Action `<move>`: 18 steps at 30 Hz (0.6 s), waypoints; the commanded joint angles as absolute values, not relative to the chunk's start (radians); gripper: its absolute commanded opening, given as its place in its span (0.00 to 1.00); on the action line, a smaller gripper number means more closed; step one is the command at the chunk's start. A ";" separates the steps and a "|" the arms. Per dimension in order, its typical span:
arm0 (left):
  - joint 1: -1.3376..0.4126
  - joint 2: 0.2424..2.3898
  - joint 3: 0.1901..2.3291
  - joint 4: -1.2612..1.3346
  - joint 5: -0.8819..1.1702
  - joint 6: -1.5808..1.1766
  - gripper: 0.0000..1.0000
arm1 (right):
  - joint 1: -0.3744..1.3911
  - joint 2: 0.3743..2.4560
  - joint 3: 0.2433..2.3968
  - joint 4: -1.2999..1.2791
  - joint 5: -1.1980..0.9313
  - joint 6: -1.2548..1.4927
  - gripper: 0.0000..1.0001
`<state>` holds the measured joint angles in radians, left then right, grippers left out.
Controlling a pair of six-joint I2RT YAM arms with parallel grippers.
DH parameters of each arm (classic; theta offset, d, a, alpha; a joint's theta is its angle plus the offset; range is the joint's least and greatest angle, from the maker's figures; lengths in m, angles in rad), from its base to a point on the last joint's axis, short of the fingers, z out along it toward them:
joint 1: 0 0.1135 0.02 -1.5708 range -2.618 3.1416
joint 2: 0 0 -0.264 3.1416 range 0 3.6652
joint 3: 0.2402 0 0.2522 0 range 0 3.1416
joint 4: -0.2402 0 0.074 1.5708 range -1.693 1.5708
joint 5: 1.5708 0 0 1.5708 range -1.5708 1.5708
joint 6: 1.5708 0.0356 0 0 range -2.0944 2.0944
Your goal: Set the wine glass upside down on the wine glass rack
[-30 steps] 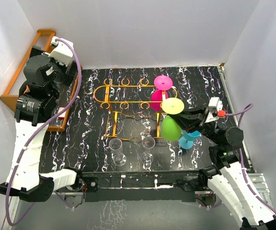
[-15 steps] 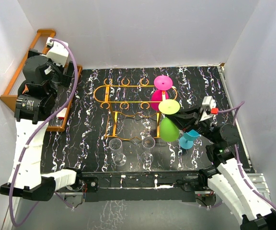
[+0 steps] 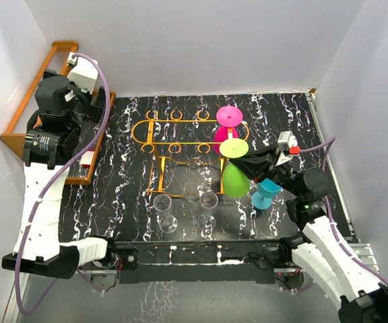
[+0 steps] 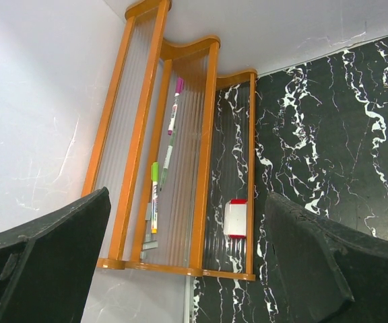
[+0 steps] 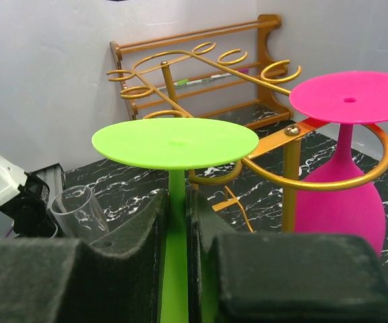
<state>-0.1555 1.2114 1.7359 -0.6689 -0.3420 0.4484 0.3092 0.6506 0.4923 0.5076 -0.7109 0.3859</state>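
Note:
The green wine glass (image 3: 235, 180) hangs upside down, its flat foot (image 5: 175, 142) on top. My right gripper (image 5: 178, 202) is shut on its stem, just under the foot. The glass is at the right end of the orange-gold wine glass rack (image 3: 174, 145), on the near side of an open ring slot (image 5: 215, 177) and apart from it. A pink glass (image 5: 349, 97) hangs upside down in the neighbouring ring. My left gripper (image 4: 187, 229) is open and holds nothing, far off over the wooden shelf at the left.
Two clear glasses (image 3: 167, 214) (image 3: 207, 208) stand upright in front of the rack. A blue glass (image 3: 266, 194) sits under my right arm. The stepped wooden shelf (image 4: 207, 134) holds markers (image 4: 155, 195) and a red-and-white block (image 4: 235, 218). White walls enclose the table.
My right gripper has carried the green glass left, closer to the rack's right end beside the pink glass. The left arm has shifted slightly over the shelf.

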 commanded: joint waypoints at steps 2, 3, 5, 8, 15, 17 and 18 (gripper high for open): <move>-0.148 1.192 1.726 -0.671 -0.331 0.443 0.97 | 0.321 0.670 0.491 0.565 -0.715 0.362 0.08; -0.149 1.192 1.724 -0.672 -0.331 0.443 0.97 | 0.321 0.674 0.493 0.561 -0.712 0.360 0.08; -0.149 1.190 1.722 -0.673 -0.331 0.443 0.97 | 0.322 0.678 0.495 0.560 -0.704 0.355 0.08; -0.149 1.186 1.718 -0.673 -0.331 0.446 0.97 | 0.324 0.681 0.499 0.548 -0.685 0.343 0.08; -0.149 1.186 1.717 -0.673 -0.331 0.446 0.97 | 0.328 0.701 0.505 0.543 -0.647 0.327 0.08; -0.149 1.187 1.717 -0.672 -0.330 0.446 0.97 | 0.328 0.706 0.508 0.544 -0.641 0.323 0.08; -0.149 1.186 1.717 -0.672 -0.330 0.447 0.97 | 0.330 0.708 0.508 0.545 -0.642 0.321 0.08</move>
